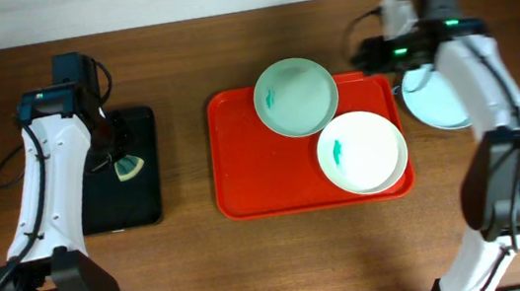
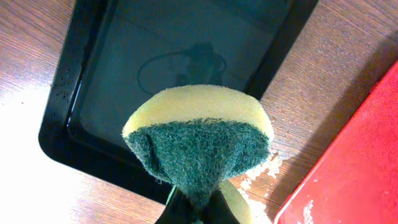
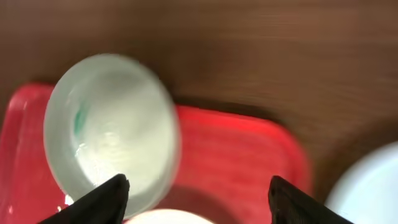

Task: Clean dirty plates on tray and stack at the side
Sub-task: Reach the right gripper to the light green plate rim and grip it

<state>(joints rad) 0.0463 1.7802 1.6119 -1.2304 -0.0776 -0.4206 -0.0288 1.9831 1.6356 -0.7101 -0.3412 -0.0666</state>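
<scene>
- The near plate (image 1: 361, 153) touches the far plate (image 1: 296, 95) on the tray (image 1: 242, 158); lifting 1 could drag the other.
- The left claw (image 2: 189, 214) pinches the sponge (image 2: 199, 137); a slack pinch would drop it.
- The right claw (image 3: 198, 186), spread wide above the far plate, may clip its rim.

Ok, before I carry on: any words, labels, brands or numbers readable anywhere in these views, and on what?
None: no readable text in any view.
The red tray, the plates, the black tray and the sponge show no print.
The green lights on the right arm are lamps, not characters.
The right wrist view is blurred; small print there could not be read.
</scene>
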